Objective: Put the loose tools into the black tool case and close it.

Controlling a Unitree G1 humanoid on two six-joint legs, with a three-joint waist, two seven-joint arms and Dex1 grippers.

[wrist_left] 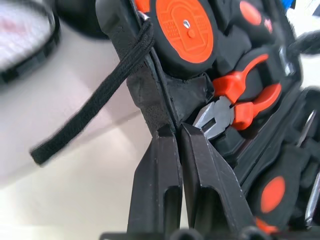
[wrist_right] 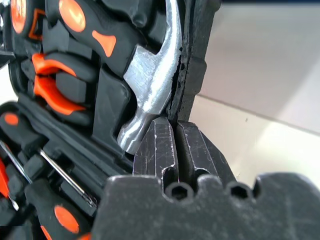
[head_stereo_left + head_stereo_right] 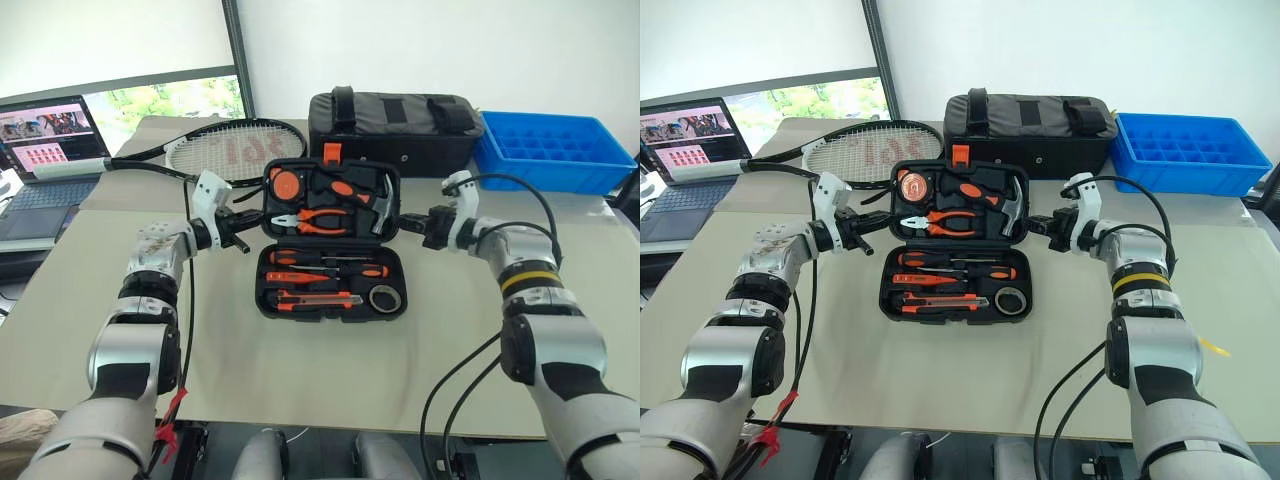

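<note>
With both grippers (image 3: 243, 240) (image 3: 408, 224) pinched on the lid's (image 3: 330, 200) side edges, swing it evenly over the packed tools.

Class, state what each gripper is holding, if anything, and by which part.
Both hold the black tool case by its raised lid: left gripper pinches the left edge, right gripper the right edge.

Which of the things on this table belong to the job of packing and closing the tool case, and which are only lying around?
Job:
- hard black plastic tool case, open
- orange-and-black screwdrivers, slotted inside
- orange-black utility knife, slotted
- small dark tape roll, slotted

Lying about:
- tennis racket
- black fabric bag
- blue plastic tray
- laptop
</note>
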